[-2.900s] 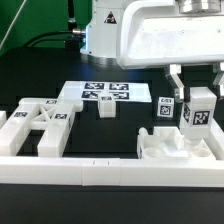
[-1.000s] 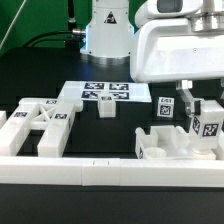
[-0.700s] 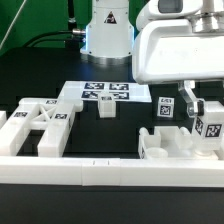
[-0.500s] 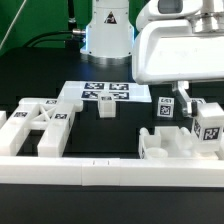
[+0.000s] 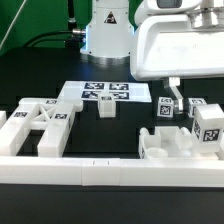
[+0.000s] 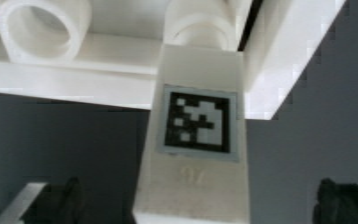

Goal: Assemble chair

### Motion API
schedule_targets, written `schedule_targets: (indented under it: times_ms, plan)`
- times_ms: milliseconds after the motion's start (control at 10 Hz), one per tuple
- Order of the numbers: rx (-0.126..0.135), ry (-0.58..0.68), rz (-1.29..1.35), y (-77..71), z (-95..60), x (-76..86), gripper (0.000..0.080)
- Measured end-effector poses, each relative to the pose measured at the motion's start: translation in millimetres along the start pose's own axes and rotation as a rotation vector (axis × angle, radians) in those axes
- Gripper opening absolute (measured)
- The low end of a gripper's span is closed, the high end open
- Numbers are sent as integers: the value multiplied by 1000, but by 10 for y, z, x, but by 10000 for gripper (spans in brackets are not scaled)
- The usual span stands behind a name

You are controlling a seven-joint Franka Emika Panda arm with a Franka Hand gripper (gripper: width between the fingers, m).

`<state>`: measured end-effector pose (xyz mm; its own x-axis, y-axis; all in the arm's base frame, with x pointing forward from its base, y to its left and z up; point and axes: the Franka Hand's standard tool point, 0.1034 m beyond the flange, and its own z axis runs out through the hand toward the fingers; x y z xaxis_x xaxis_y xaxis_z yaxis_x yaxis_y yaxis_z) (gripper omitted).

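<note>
The tool (image 6: 197,203) is hanging open around one upright chair piece (image 6: 197,120), while the other pieces (image 5: 40,125) are lying loose, unjoined.

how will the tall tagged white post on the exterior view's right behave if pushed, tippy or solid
Likely stiff: the tagged post looks like chunky plastic. Its smooth white faces may slip a little in a grip. Standing tall and narrow on the low white chair piece, it might tip if pushed high up; whether it is socketed in cannot be told.
</note>
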<state>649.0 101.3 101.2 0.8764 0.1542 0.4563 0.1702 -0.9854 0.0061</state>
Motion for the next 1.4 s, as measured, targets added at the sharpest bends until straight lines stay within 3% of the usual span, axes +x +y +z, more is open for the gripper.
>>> schedule_targets:
  times_ms: [300, 600, 800, 1100, 1200, 1300, 1400]
  plan:
    - [3, -35, -3, 134, -120, 185, 649]
    - [7, -56, -3, 119, -103, 170, 649]
    - [27, -202, 0, 120, -44, 50, 649]
    - [57, -423, 9, 135, -18, 80, 649]
    - [72, -576, 29, 110, -12, 15, 649]
    - [77, -626, 37, 91, 27, 82, 649]
    - [80, -687, 49, 48, 42, 50, 649]
